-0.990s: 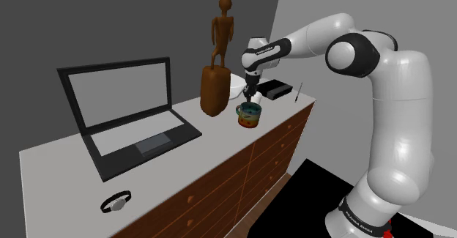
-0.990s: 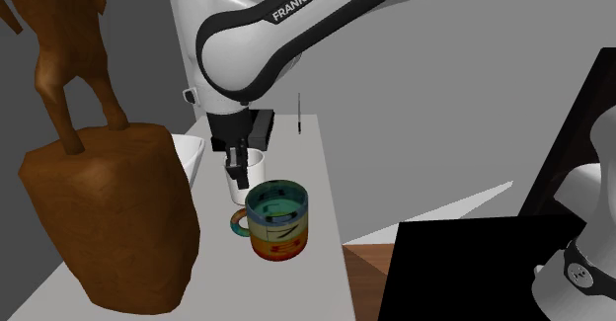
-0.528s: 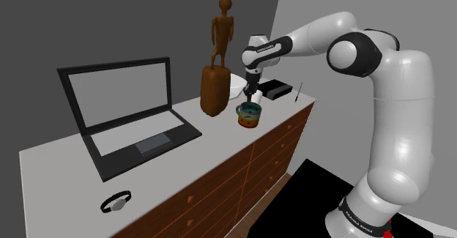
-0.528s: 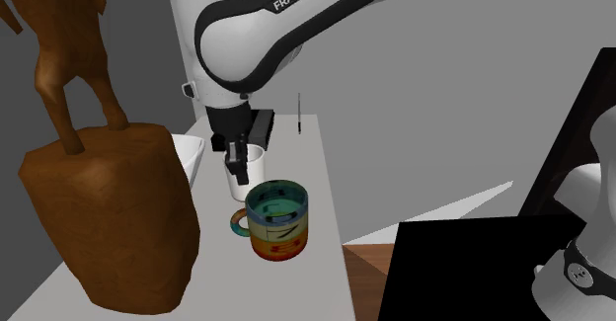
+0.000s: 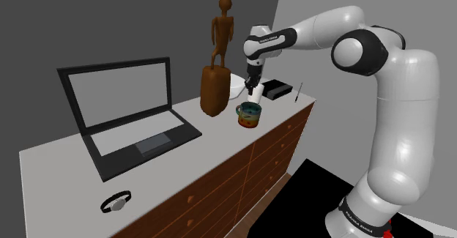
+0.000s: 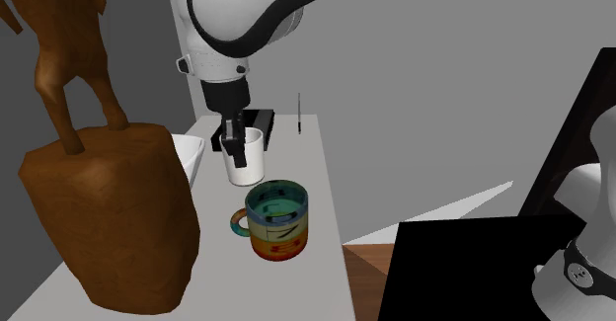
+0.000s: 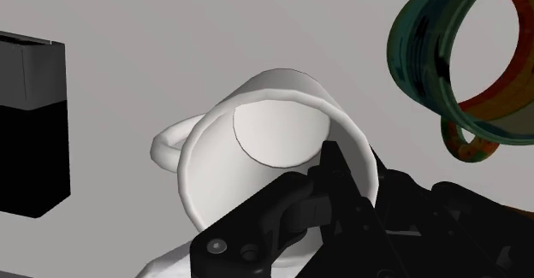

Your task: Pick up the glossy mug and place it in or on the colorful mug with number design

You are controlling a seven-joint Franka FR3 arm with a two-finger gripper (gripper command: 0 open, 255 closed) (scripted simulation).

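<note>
Shoulder view: the end effector (image 5: 253, 91) has risen since a moment ago, carrying the glossy white mug (image 5: 255, 96) clear of the dresser top (image 5: 66, 185). Its fingers are nearly closed, pinching the mug's wall with one inside the rim. In the second exterior view the wooden statue (image 6: 99, 210) stands left of the end effector, and the colourful number mug (image 6: 277, 218) sits just below and right of it. The lift is still under way; the carry over that mug's mouth remains.
</note>
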